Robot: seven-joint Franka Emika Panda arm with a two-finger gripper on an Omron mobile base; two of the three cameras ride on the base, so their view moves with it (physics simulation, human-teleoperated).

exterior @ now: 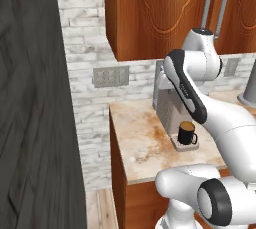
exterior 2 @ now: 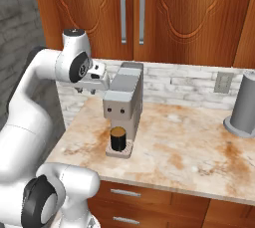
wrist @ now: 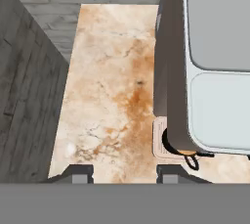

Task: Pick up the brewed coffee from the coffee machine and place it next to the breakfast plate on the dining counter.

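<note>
1 black mug of coffee, brown to the rim, parked on the grey drip tray under the overhanging head of the coffee machine, on the marble table. Likely stiff, smooth and light, but full: spills if tipped or jerked, so best kept upright and moved gently. Probably best taken across the body from the side, below the rim, clear of the handle, which juts out to the machine's open side in the left base view. Little headroom under the head, so a straight-down grab looks blocked.

Claw up beside the machine's top, well above the mug and off to its side, 2 dark tips spread apart with nothing between them.

Hand view: looks straight down the machine's flank, catching only a sliver of mug and handle loop peeking past the head. Right base view: shows the machine's front with its 2 dark dots and a grey cylinder far along the table. Left base view: gives the handle's direction, plus a wall outlet.
</note>
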